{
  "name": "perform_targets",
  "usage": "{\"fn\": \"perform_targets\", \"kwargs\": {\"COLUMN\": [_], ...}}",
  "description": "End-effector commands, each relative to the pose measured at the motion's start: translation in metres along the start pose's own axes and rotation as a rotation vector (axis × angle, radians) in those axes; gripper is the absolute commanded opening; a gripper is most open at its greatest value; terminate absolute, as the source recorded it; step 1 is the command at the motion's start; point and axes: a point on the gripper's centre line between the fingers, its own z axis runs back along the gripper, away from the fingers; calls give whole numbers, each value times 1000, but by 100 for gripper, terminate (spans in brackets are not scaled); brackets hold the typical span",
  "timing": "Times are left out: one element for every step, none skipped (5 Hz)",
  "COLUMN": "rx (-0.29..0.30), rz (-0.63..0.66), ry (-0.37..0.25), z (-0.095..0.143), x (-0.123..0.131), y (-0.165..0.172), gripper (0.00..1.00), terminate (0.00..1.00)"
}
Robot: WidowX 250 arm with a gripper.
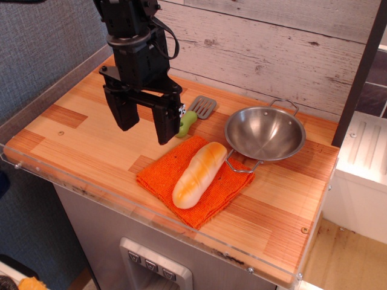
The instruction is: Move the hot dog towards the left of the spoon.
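The desk [78, 139] lies bare along its left edge and front-left corner, giving open passage there. The tool [144, 124], jaws spread, hangs above the bare wood just left of the spoon [196, 113]. Toward the right edge, the steel bowl [265, 133], orange cloth [163, 175] and hot dog [199, 174] crowd the surface.

This looks like a mock kitchen set up for robot testing. A small wooden counter [78, 139] edged with clear plastic stands against a whitewashed plank wall [272, 48], with a grey panelled front [109, 229] below. A toy hot dog [199, 174], steel bowl [265, 133] and black robot arm [136, 54] suggest a lab.
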Motion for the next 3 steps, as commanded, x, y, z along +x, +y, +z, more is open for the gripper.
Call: {"fn": "perform_targets", "kwargs": {"rx": [0,18,42], "rz": [0,-36,-33], "ry": [0,1,14], "z": [0,-7,-12], "x": [0,-3,-8], "y": [0,-19,-39], "gripper": [100,100,100], "terminate": [0,0,0]}}
